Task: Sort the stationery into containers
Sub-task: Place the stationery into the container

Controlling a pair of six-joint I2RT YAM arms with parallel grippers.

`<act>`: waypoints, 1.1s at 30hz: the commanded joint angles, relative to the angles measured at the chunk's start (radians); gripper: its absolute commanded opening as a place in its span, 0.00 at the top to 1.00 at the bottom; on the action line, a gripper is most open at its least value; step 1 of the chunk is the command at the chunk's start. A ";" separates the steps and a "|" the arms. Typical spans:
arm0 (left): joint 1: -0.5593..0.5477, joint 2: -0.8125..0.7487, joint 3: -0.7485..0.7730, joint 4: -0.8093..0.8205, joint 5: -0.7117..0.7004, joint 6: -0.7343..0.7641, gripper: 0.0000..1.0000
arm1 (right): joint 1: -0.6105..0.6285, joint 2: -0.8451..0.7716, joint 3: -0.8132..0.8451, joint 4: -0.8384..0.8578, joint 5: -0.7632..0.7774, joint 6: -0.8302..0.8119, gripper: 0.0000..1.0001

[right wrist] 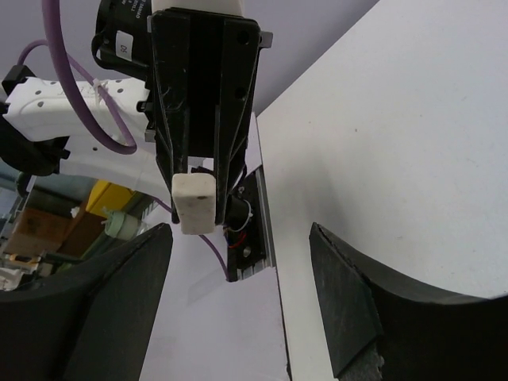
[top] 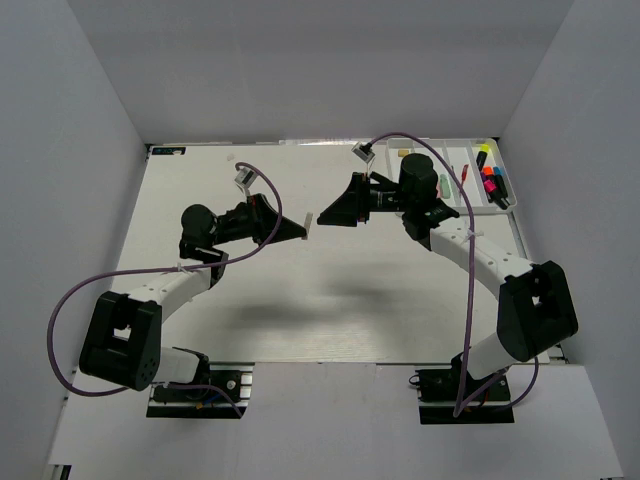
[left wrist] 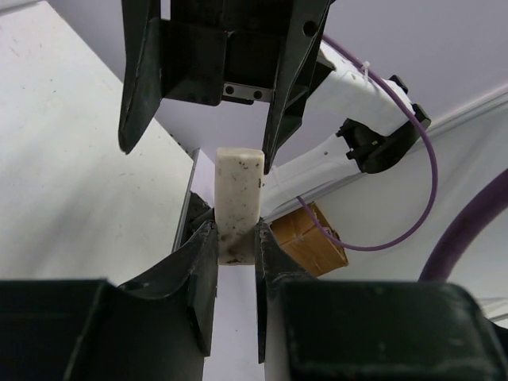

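handover is what we are judging: our left gripper (left wrist: 236, 238) is pinching a smudged white rectangular eraser block (left wrist: 238, 194) in mid-air, its long axis lying crosswise to our wide-open, empty right gripper (top: 323, 214), which is sitting nearer the white divided plastic tray (top: 430, 151).

The white desk (top: 330, 290) is viewed from above; a white compartmented tray (top: 460, 152) is placed directly on it at the far right corner; the left arm base (top: 195, 385) and right arm base (top: 465, 390) are bolted along its near edge.
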 commanded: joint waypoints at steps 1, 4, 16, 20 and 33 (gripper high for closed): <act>-0.016 -0.019 -0.008 0.070 -0.006 -0.041 0.89 | 0.020 0.005 0.063 0.064 -0.011 0.018 0.24; -0.016 -0.021 -0.012 0.073 -0.006 -0.042 0.89 | 0.038 0.014 0.075 0.081 -0.013 0.029 0.25; -0.025 -0.016 -0.015 0.077 -0.028 -0.039 0.89 | 0.067 0.020 0.081 0.079 0.003 0.023 0.55; -0.025 -0.013 -0.009 0.068 -0.029 -0.035 0.84 | 0.066 0.022 0.081 0.068 0.006 0.015 0.72; 0.004 -0.062 0.288 -1.040 -0.272 0.628 0.02 | -0.127 -0.004 0.150 -0.278 0.095 -0.252 1.00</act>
